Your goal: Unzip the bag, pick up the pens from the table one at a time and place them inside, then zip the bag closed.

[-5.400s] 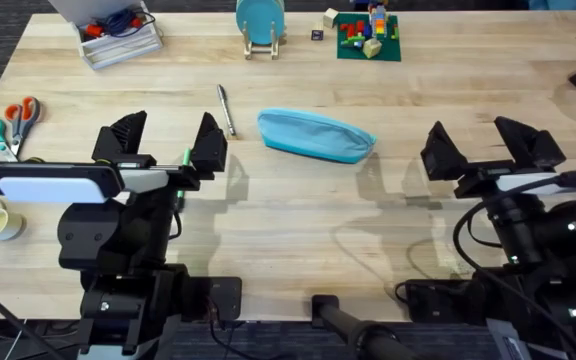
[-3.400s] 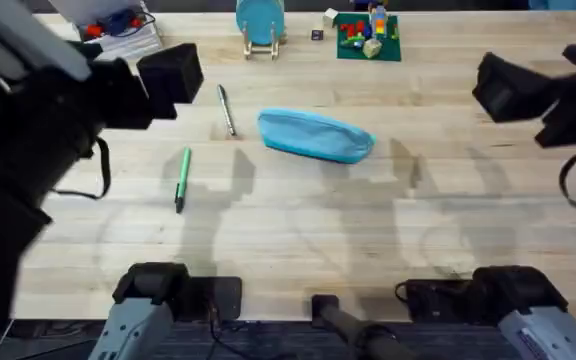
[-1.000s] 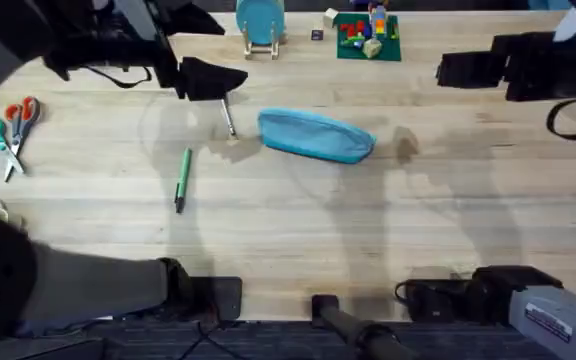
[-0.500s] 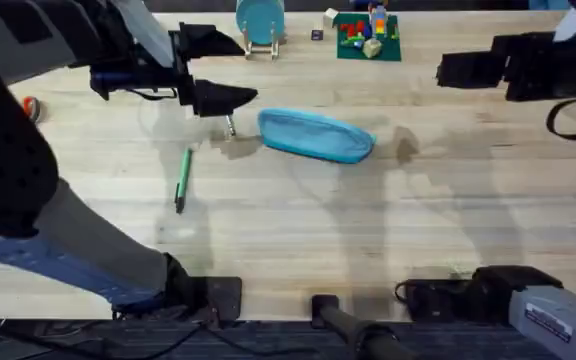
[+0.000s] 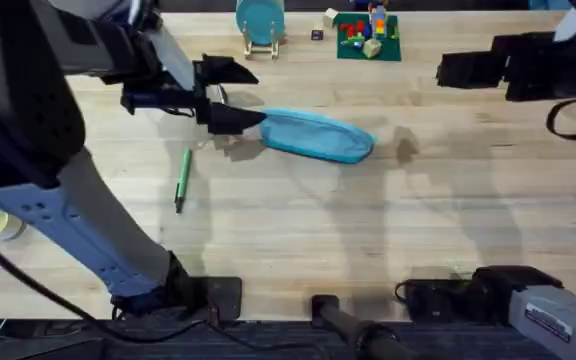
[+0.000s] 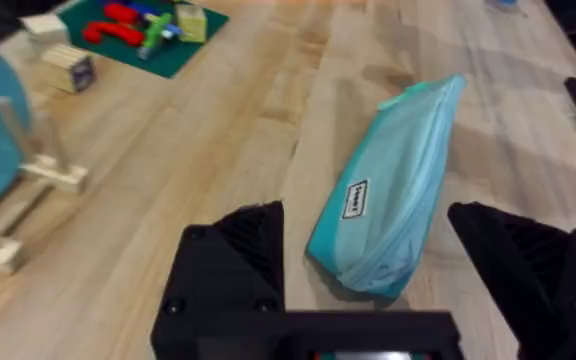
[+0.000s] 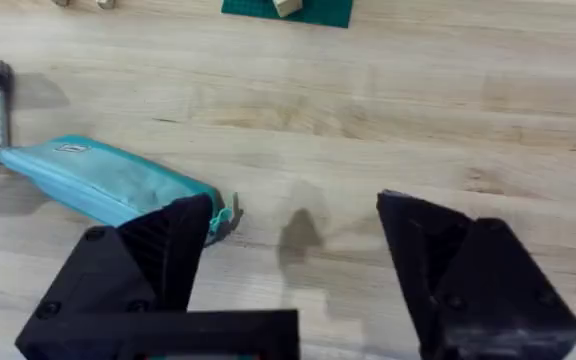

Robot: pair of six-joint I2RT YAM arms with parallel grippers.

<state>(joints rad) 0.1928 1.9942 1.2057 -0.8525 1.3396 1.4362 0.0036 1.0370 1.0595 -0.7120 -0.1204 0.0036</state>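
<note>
The green pen [image 5: 181, 180] lies alone on the tabletop [image 5: 298, 240]. The left gripper [image 5: 230, 93] has slid over toward the bag's [image 5: 316, 135] left end, fingers [image 6: 230, 262] wide open short of it and holding nothing. The bag looks zipped shut, so unzipping probably starts now. The right gripper [image 7: 298, 270] waits near the bag's other end, open and empty.

The bag's [image 5: 316, 135] nine o'clock end is covered in the overhead view by the left gripper [image 5: 236, 95]; the silver pen is hidden under that arm; the bag's zipper cannot be made out; the right gripper [image 5: 468, 68] is blurred, and its arm is cut off at the three o'clock edge.
</note>
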